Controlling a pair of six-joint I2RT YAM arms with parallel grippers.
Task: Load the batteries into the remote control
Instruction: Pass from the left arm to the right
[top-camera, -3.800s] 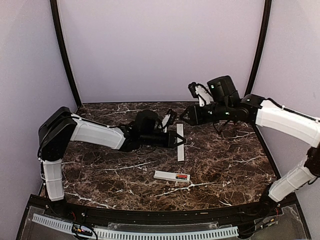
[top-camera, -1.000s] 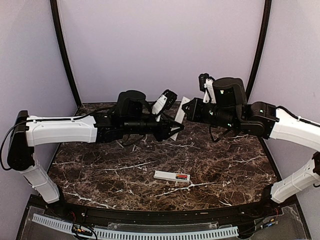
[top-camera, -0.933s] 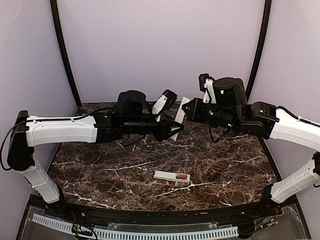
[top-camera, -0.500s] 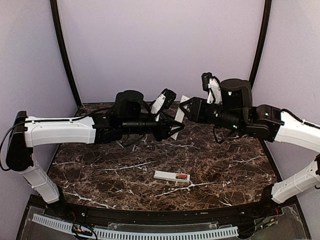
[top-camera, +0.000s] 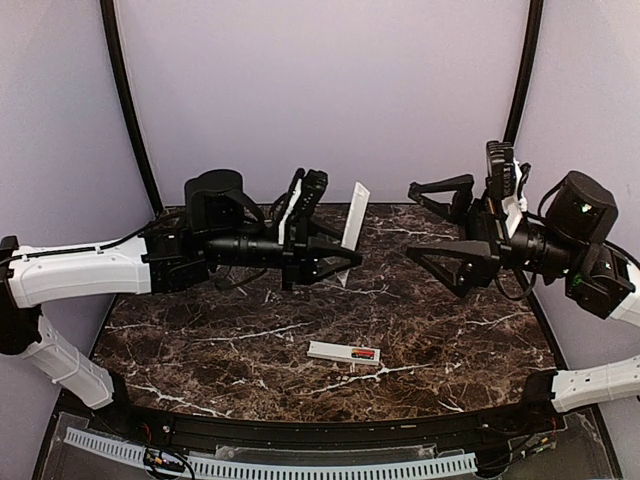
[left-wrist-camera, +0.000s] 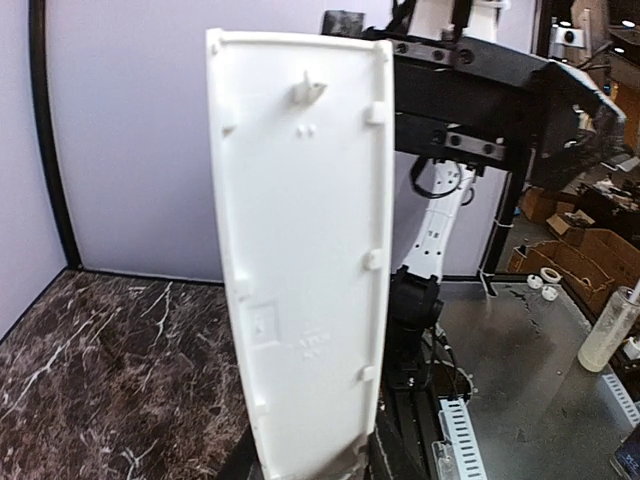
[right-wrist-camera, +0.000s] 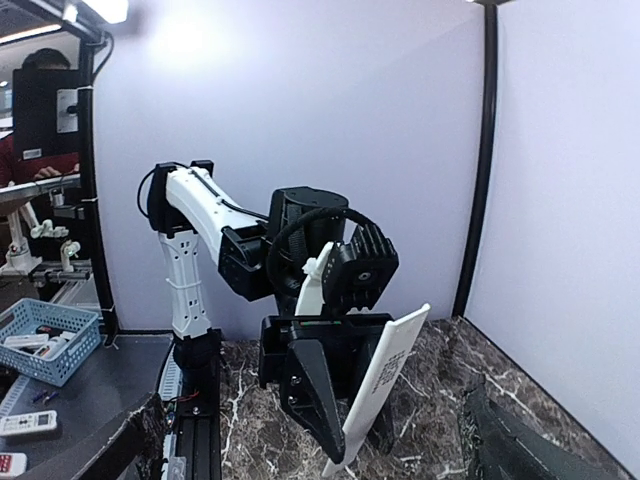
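The remote control (top-camera: 343, 352) is a slim white bar lying flat on the marble table near the front middle. A red-orange battery (top-camera: 363, 353) shows near its right end; I cannot make out the dark battery. My left gripper (top-camera: 343, 257) is shut on the lower end of a thin flat pale strip (top-camera: 354, 213) and holds it upright above the table's back middle. The strip's ribbed inner face (left-wrist-camera: 305, 250) fills the left wrist view. The right wrist view shows it at a slant. My right gripper (top-camera: 428, 222) is wide open and empty, to the right of the strip.
Black curved posts (top-camera: 128, 110) and purple walls close in the marble table (top-camera: 200, 330). A slotted rail (top-camera: 300, 465) runs along the front edge. A blue basket (right-wrist-camera: 45, 340) with small remotes stands off the table.
My right gripper has drawn back to the right, away from the strip, and opened wide. My left gripper has pulled slightly left with the strip, now more upright. The remote has not moved.
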